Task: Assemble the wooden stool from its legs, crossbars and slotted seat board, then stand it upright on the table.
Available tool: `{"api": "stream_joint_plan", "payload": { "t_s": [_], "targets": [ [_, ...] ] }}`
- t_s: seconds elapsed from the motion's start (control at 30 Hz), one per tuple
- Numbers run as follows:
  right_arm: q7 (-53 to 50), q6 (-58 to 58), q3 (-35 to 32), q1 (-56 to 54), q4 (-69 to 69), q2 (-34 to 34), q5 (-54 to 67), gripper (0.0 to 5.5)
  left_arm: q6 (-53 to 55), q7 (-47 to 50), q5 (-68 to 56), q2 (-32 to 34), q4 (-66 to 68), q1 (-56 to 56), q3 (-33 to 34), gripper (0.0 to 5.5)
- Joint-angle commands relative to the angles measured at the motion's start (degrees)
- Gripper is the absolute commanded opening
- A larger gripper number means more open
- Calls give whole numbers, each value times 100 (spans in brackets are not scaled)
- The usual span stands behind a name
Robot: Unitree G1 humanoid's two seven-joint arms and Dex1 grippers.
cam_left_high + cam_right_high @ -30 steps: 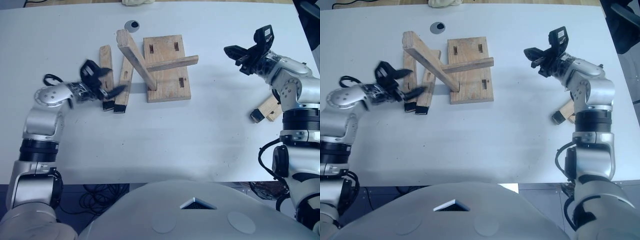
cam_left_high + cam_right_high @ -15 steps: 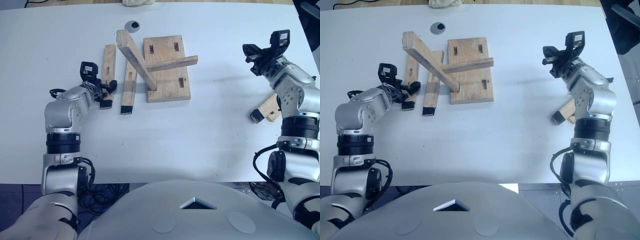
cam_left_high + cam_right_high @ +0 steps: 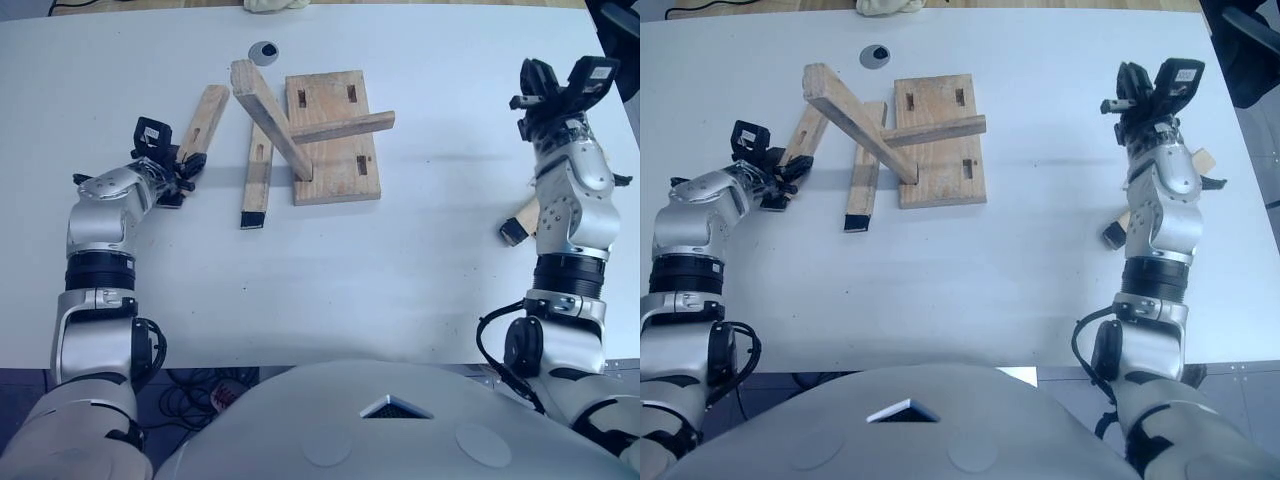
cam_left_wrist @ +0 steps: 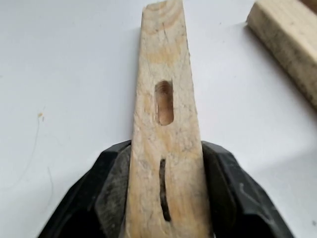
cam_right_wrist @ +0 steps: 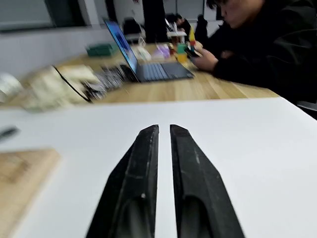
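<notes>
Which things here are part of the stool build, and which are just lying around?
Job: slotted seat board; slanted leg standing in it; crossbar over it; held leg in the left gripper; loose leg beside the board; wooden pieces by the right arm.
Lying about: dark round disc; pale cloth at the table's far edge.

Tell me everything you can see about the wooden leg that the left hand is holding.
The leg is a flat, pale bar of bare wood with an oblong slot in its face and a thin crack nearer the hand. It appears to lie on the white table, slanting away to the right, beside a second leg and apart from it. The left hand clamps its near end, one finger on each long edge.
</notes>
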Motion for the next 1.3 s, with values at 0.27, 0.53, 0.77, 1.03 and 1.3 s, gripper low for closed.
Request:
{"api": "stream_joint_plan", "payload": {
  "t_s": [0.27,0.53,0.77,1.03,1.3],
  "targets": [
    [2874,2314,71,-2617,521,-176,2382,239,-558,-2220,-1754,-161,-1160,-1817,735,203],
    [2928,3629,-311,-3296,-61,-135,3884,382,255,-3733,-2255,-278,-2036,-2897,-42,203],
    [3276,4149,-583,-3365,90,-244,4653,422,485,-4507,-2238,-221,-1949,-2931,-373,203],
    [3754,4333,-349,-2992,-311,-336,4726,276,1063,-4695,-2472,-411,-2032,-3104,-413,201],
    [3665,3513,95,-2869,-435,-281,3763,335,1331,-4574,-2591,-592,-1972,-3137,-280,201]
  ]
}}
